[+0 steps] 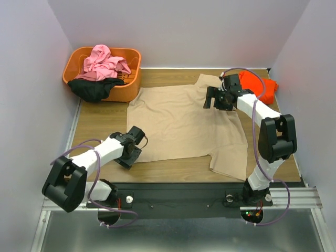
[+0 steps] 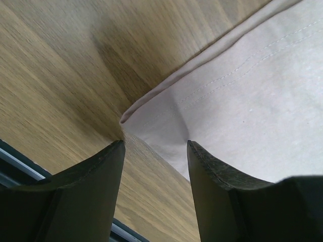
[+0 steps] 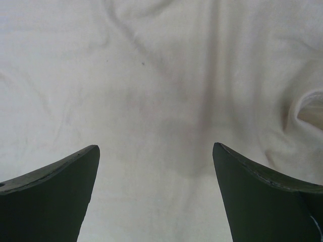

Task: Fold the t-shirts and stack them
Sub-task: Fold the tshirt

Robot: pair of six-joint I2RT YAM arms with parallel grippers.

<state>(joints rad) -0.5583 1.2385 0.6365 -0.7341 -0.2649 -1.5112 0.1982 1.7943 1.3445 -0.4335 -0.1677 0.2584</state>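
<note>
1. The tan t-shirt (image 1: 184, 123) is laid flat; its first fold is likely being started.
2. The left gripper (image 2: 154, 146) is held open, the shirt corner (image 2: 126, 120) just ahead of it.
3. The right gripper (image 3: 156, 151) is held open, cloth right under it.
4. Next, cloth must be pinched.

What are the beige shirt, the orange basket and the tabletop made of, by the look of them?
The beige shirt looks like soft matte cloth, probably cotton: it wrinkles and shows a stitched hem. The orange basket seems moulded plastic, smooth with a slight sheen. The tabletop looks like wood or wood-grain laminate: streaked grain shows, but I cannot tell which.
</note>
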